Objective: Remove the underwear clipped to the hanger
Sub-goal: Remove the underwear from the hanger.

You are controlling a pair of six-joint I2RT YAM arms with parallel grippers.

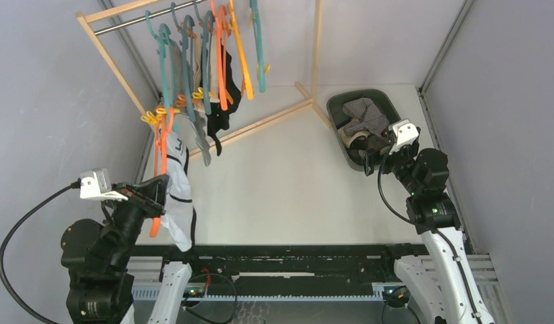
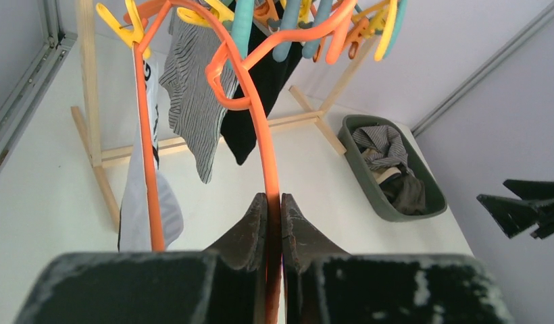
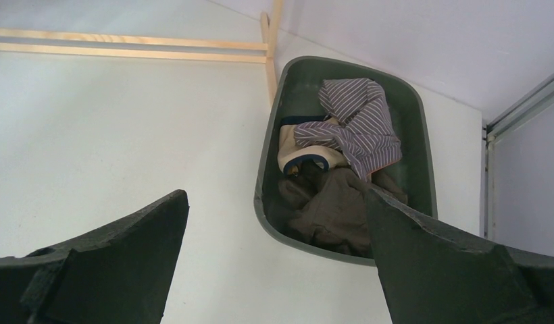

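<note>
My left jaws (image 2: 273,202) are clenched on a thin rod of the orange hanger (image 2: 264,152), which I hold out above the near left part of the tabletop (image 1: 294,182). The white underwear (image 2: 132,209) with black trim hangs along that hanger's other rod, close to the left edge. My right jaws (image 3: 275,196) are spread wide and hold nothing. They hover over the green basket (image 3: 298,84) at the far right corner.

To do this step well, I judge I should hold the left grip firm and the hanger steady. The right jaws should come across, pinch the cloth just below its clip and pull down along the rod, not sideways. That way the clip lets go without twisting the hanger.

Several yellow clips show at the top of the left wrist view, but I cannot tell which of them bites the cloth. The hanger's lower end sticks out below my left jaws. My right jaws cover the basket's near rim.
</note>
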